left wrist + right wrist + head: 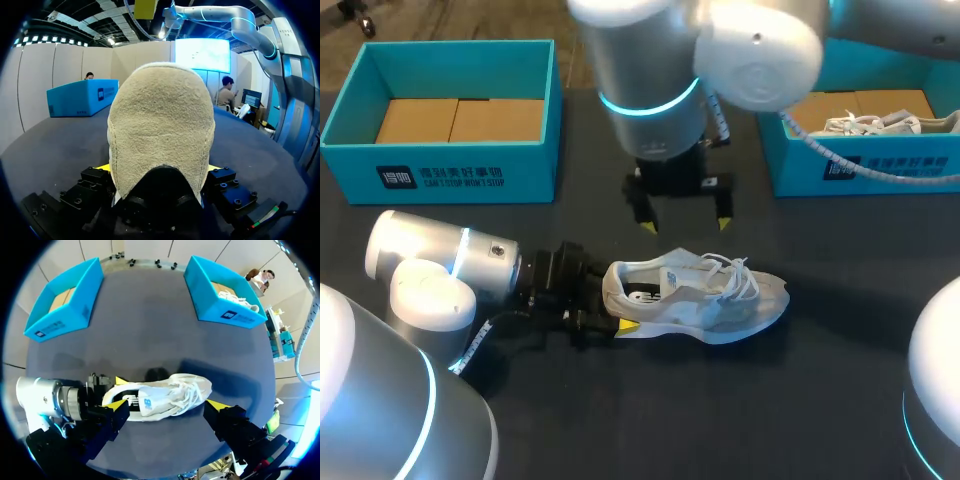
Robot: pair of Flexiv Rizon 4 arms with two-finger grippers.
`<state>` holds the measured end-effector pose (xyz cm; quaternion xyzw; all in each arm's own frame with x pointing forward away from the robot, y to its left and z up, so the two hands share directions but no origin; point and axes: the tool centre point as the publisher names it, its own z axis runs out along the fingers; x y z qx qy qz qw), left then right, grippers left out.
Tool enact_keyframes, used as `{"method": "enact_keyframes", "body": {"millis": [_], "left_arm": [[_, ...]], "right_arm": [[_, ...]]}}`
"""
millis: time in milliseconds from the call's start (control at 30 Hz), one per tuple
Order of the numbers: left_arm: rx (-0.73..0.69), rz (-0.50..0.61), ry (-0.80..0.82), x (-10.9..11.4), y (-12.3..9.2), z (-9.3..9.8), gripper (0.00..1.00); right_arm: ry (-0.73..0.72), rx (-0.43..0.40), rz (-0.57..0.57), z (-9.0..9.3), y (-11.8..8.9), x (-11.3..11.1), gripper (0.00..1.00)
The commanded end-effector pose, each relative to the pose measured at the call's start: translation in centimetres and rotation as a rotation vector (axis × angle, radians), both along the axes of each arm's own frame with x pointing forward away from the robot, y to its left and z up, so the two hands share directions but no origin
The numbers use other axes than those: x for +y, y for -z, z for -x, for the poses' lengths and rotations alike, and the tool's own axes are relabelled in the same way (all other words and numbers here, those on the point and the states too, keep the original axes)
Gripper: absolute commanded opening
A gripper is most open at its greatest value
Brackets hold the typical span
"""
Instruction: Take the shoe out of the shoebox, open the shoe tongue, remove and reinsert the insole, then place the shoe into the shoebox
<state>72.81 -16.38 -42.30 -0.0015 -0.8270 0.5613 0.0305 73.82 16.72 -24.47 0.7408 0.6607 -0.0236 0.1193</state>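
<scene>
Two claws are used: the shoe (700,295), on the tabletop (620,420), is clamped at the heel (160,125) by the left claw (616,305) to steady it; the right claw (686,225) is held wide above, probably to open it up.

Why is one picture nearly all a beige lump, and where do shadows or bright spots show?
Left wrist view: the shoe, gripped heel-first in the left jaws, sits so near the camera that it hides much of the table. Head view: the right arm's ring glows cyan. Right wrist view: the shoe throws a dark shadow on the table.
</scene>
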Motion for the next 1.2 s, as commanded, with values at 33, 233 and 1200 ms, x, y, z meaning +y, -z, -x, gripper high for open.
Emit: {"method": "enact_keyframes", "body": {"millis": [33,233,1200], "left_arm": [[0.0,-0.004,0.0,0.1,0.0,0.0,0.0],[0.0,-0.004,0.0,0.1,0.0,0.0,0.0],[0.0,-0.004,0.0,0.1,0.0,0.0,0.0]], "right_arm": [[0.0,0.003,0.053,-0.1,1.6,1.2,1.0],[-0.075,0.008,0.033,0.2,3.4,2.0,1.0],[-0.039,0.037,-0.032,2.4,6.9,1.9,1.0]]}}
